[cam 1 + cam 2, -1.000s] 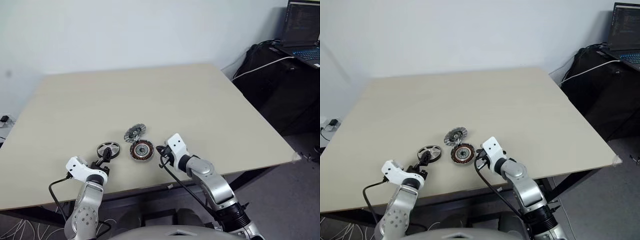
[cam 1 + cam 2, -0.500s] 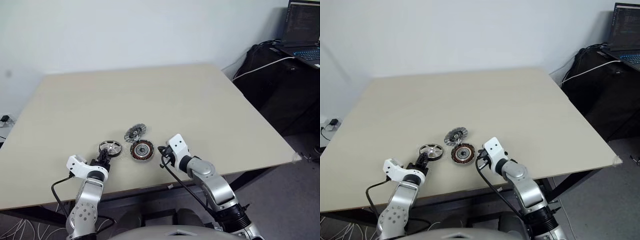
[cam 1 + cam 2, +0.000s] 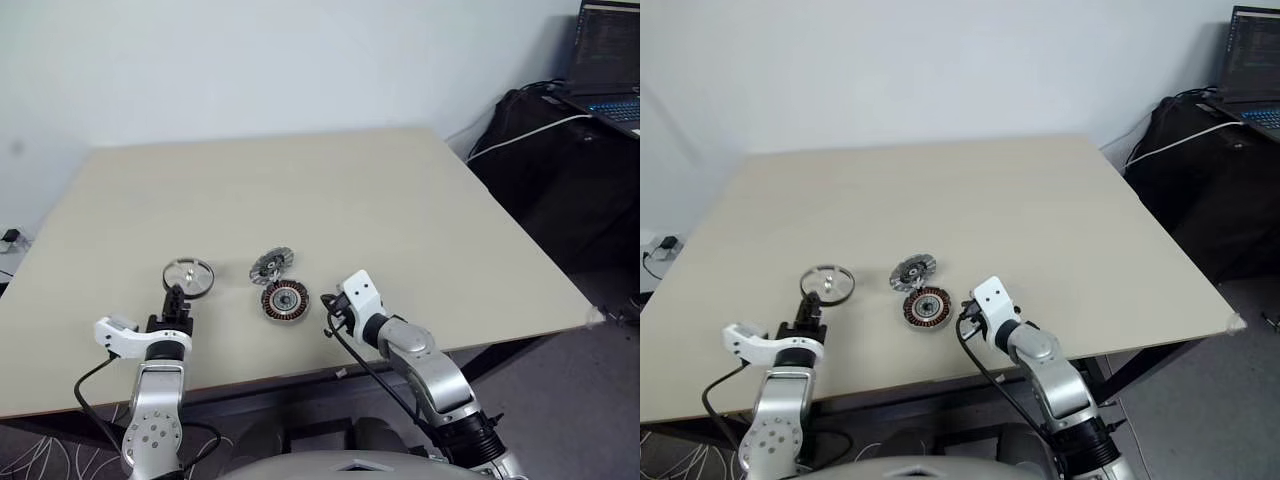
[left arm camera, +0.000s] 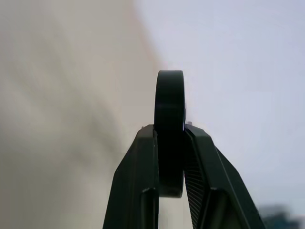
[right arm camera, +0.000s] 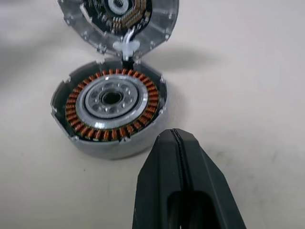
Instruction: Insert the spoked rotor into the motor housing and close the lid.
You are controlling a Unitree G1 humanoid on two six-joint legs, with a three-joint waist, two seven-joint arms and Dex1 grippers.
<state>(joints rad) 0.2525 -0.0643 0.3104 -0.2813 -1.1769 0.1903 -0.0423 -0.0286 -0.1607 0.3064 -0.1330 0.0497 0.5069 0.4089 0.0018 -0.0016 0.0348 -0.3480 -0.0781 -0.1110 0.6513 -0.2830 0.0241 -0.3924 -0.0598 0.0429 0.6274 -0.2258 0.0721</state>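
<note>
The rotor point(image 3: 188, 275) is seen gripped at its lower rim by the left hand point(image 3: 176, 299), raised clear of the bench point(image 3: 330, 190) in the lower left of the head view, its face turned toward the camera. In the left wrist view the rotor point(image 4: 170, 129) is seen edge-on, pinched between the two black fingers point(image 4: 138, 186), which are closed flat against its sides. The left forearm is shown rising from the bottom edge of the frame, wrist white, the hand pointing away from the robot and roughly level.

The housing point(image 3: 285, 300) is seen lying flat on the bench just below centre, copper windings up around a silver middle. The lid point(image 3: 269, 265) is seen touching its far edge, tilted up and joined to it by a short white piece visible in the right wrist view point(image 5: 125, 47).

The right hand point(image 3: 328, 303) is seen just to the right of the housing, near but apart from it, fingers pressed fully together and holding nothing. The right arm is shown reaching in from the bottom right, angled toward the upper left and dipped toward the bench. In the right wrist view the closed fingertips point(image 5: 174, 143) are pointed at the near rim of the housing point(image 5: 110, 112).

A laptop point(image 3: 605, 60) is seen on a dark stand at the upper right.
</note>
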